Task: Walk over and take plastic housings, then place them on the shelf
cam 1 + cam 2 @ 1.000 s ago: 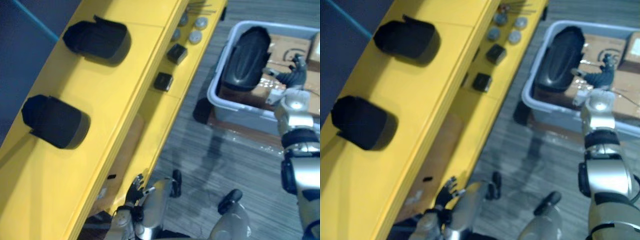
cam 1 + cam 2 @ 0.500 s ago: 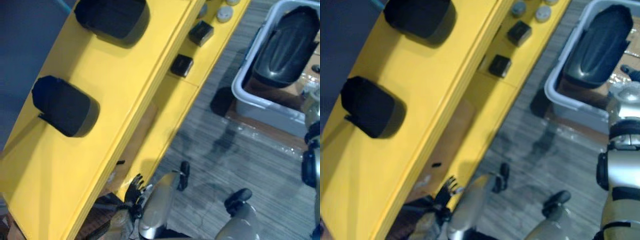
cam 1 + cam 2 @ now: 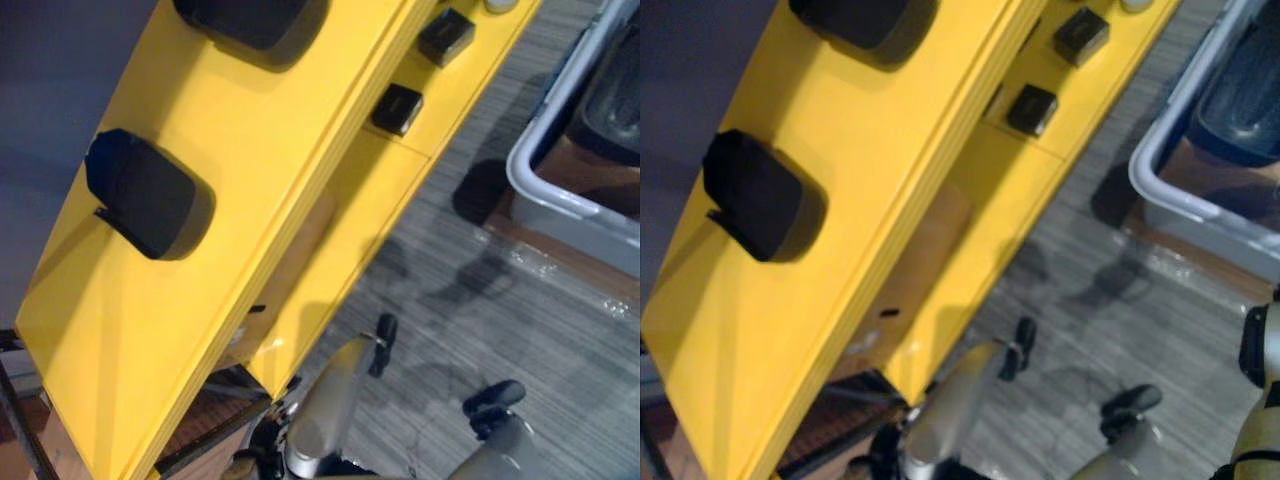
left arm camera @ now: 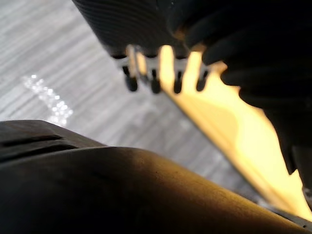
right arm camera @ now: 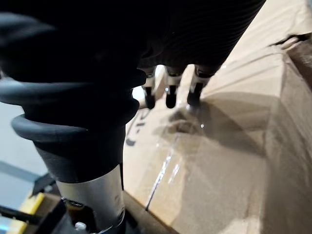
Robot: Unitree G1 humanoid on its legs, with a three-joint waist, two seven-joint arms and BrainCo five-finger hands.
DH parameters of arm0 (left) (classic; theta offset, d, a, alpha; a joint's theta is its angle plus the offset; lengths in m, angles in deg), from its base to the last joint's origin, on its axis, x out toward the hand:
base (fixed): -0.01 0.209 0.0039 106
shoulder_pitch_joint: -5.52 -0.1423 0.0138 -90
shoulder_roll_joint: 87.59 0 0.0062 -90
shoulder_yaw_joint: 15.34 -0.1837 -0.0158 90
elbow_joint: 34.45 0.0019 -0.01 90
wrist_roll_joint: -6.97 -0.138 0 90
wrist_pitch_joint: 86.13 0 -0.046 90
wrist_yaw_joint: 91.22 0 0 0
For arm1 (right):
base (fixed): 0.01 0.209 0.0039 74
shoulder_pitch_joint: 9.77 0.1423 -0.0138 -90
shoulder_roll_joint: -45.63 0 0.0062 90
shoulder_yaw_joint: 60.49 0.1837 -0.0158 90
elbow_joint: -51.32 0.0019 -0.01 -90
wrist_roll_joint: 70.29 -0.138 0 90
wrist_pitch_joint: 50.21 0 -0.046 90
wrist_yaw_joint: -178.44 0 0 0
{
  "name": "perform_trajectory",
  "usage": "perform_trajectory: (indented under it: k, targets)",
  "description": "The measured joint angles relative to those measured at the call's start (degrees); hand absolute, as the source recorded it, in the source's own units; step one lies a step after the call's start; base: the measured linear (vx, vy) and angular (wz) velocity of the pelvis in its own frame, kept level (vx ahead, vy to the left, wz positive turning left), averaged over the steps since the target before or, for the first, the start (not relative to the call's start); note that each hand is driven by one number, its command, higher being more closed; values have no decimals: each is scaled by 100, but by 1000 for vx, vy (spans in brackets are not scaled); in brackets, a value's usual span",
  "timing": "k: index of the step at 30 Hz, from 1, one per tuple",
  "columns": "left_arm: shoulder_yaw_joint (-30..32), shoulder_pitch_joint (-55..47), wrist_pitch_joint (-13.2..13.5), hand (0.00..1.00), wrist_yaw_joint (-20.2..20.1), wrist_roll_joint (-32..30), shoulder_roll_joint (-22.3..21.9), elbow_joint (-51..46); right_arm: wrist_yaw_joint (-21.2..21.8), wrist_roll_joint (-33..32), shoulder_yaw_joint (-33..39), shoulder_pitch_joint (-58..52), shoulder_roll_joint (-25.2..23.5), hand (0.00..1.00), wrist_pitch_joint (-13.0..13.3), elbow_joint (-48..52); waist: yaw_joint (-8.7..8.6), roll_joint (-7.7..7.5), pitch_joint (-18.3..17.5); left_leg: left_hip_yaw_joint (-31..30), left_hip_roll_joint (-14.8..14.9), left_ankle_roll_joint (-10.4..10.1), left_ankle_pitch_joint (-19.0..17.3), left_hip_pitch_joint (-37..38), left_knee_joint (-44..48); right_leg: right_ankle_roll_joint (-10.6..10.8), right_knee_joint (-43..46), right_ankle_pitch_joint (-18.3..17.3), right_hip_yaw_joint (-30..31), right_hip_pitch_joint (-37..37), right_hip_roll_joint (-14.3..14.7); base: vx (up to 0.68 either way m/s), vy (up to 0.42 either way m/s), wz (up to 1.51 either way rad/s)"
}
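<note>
One black plastic housing (image 3: 150, 195) lies on the top of the yellow shelf (image 3: 290, 130), with a second housing (image 3: 250, 18) farther along it. A third housing (image 3: 1248, 95) lies in the grey bin (image 3: 555, 200) on the floor. The left robot hand (image 4: 152, 82), fingers straight and empty, hangs beside the shelf's edge. The right robot hand (image 5: 169, 95), fingers relaxed and empty, is close over a cardboard box (image 5: 234, 146).

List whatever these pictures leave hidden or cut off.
Top edge, both eye views: crops the far housing on the shelf.
Right edge, both eye views: crops the bin housing in the grey bin.
Right wrist view: its dark cover hides the thumb of the right hand.
</note>
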Motion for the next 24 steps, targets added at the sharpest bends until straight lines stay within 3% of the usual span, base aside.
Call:
perform_trajectory:
  k: [5,8,10,14,19,24]
  targets:
    - [-2,-6,99,0,-67,27,0,-7,184,213,-102,21,274,100,-300,-123,13,0,0,-38,0,-1,1,-39,-38,1,-82,4,-118,28,21,21,-10,3]
    - [-4,-11,162,0,-70,28,-1,-14,253,703,-114,62,323,100,-605,-145,18,0,-1,-39,19,-4,6,-30,-46,6,-149,9,-137,50,59,41,-21,-1]
    - [-18,-29,322,0,-58,-13,0,-66,296,1174,-118,207,291,100,-1124,-205,51,0,-1,-33,46,-5,8,-10,-50,31,-189,26,-143,79,98,42,-26,-2]
    - [-206,-121,694,0,-56,-136,74,-469,374,1821,-466,249,158,100,-1690,-356,99,0,-1,-11,48,-6,8,264,-159,16,-292,17,-158,339,132,17,-13,-1]
    - [-440,-180,1006,0,75,-190,224,-1453,651,2493,-664,247,45,100,-1769,-457,76,-2,0,-26,54,-17,14,328,-212,8,-358,20,-210,427,187,-2,-2,1]
    - [-605,-181,1047,0,293,218,226,-2625,420,3146,-938,276,-65,100,-1347,-521,-84,-45,33,-16,98,-16,13,427,-112,43,-364,41,-282,643,222,-5,-5,3]
